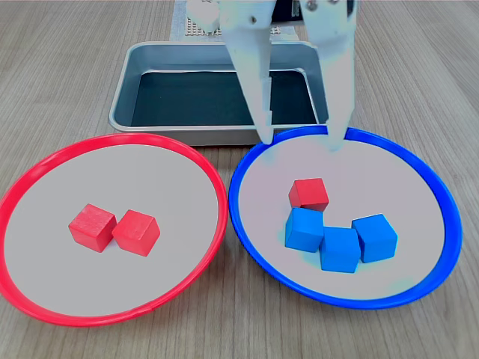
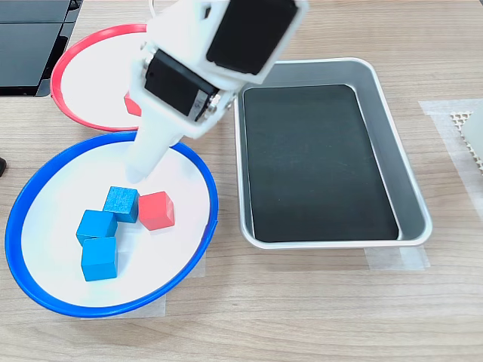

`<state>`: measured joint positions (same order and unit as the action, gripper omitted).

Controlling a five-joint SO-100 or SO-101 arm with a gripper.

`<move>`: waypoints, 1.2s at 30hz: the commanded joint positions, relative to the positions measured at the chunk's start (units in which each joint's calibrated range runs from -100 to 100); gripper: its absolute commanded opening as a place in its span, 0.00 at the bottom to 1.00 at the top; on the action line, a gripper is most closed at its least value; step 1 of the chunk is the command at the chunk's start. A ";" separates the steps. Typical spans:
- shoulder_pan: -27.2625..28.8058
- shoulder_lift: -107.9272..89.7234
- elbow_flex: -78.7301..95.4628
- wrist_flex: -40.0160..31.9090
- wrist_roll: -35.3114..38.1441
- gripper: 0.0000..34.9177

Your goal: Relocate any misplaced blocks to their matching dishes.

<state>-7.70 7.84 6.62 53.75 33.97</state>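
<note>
The blue-rimmed dish (image 1: pixel 397 187) holds one red block (image 1: pixel 309 194) and three blue blocks (image 1: pixel 304 229) (image 1: pixel 340 248) (image 1: pixel 375 237) clustered just in front of it. In the second exterior view the same red block (image 2: pixel 156 210) touches a blue block (image 2: pixel 121 204). Two red blocks (image 1: pixel 92 226) (image 1: pixel 137 232) lie side by side in the red-rimmed dish (image 1: pixel 90 179). My white gripper (image 1: pixel 301 140) hangs open and empty over the blue dish's far edge, above and behind the red block. One finger (image 2: pixel 147 151) shows in the second exterior view.
A rectangular silver tray (image 1: pixel 194 97) with a dark bottom stands behind both dishes, and nothing shows in it. In the second exterior view the arm's body hides part of the red dish (image 2: pixel 94 75). Black equipment (image 2: pixel 30 38) lies at the second exterior view's upper left.
</note>
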 commanded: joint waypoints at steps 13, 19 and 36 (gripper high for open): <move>-1.20 -0.72 1.71 -8.31 11.04 0.49; -0.44 0.81 1.61 -4.02 13.19 0.48; -1.38 8.06 -5.03 -2.20 13.87 0.54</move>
<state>-8.05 15.60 5.54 51.22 47.89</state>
